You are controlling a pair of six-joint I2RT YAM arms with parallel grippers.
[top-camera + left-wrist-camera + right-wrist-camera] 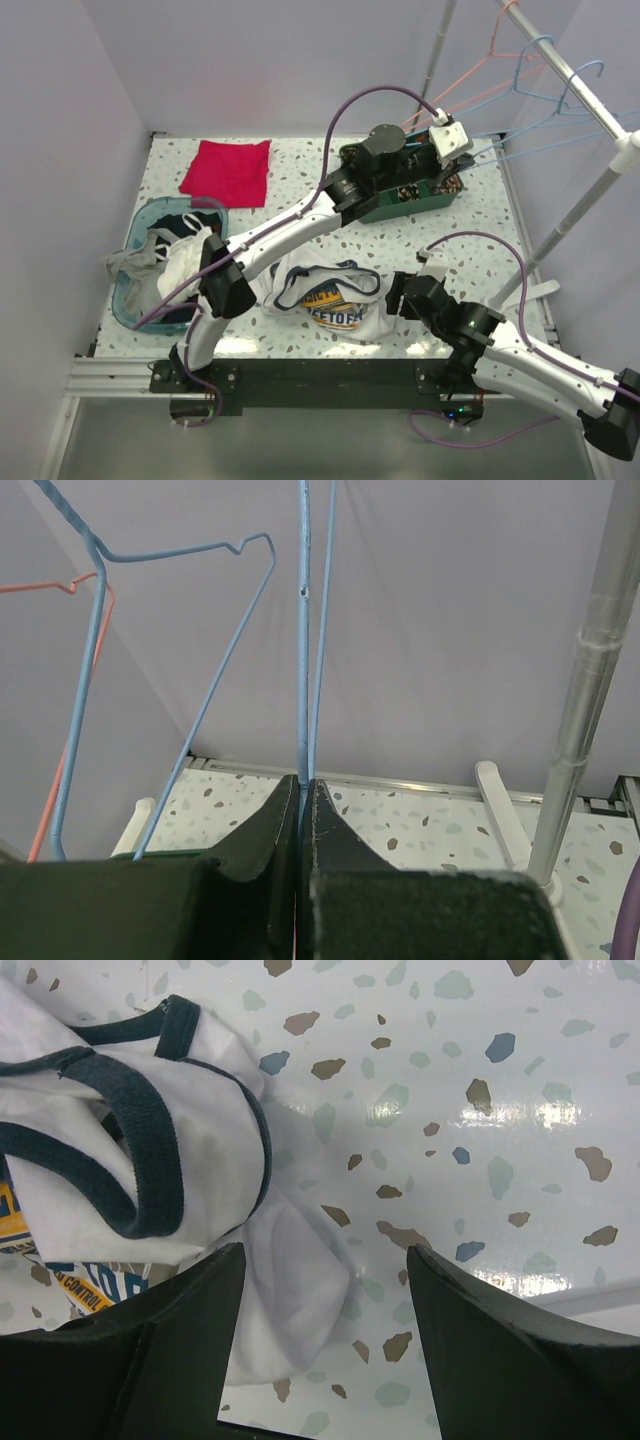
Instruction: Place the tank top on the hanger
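Light-blue wire runs straight up out of the left gripper [302,790], whose jaws are pressed together on it; this is the hanger [303,630], held raised over the counter's far right corner, probably so it can be drawn off the rail [590,98] for dressing; the right gripper [326,1252] hangs with fingers apart just above a white fold of the tank top [335,300], which lies crumpled by the middle of the near edge, seemingly poised to pinch it; a green bin [400,212] toward the far right corner holds dark items too small to tell; a blue tub [140,225] at the left edge holds heaped grey and white garments [165,262]; a red cloth [228,170] lies folded near the far left corner.
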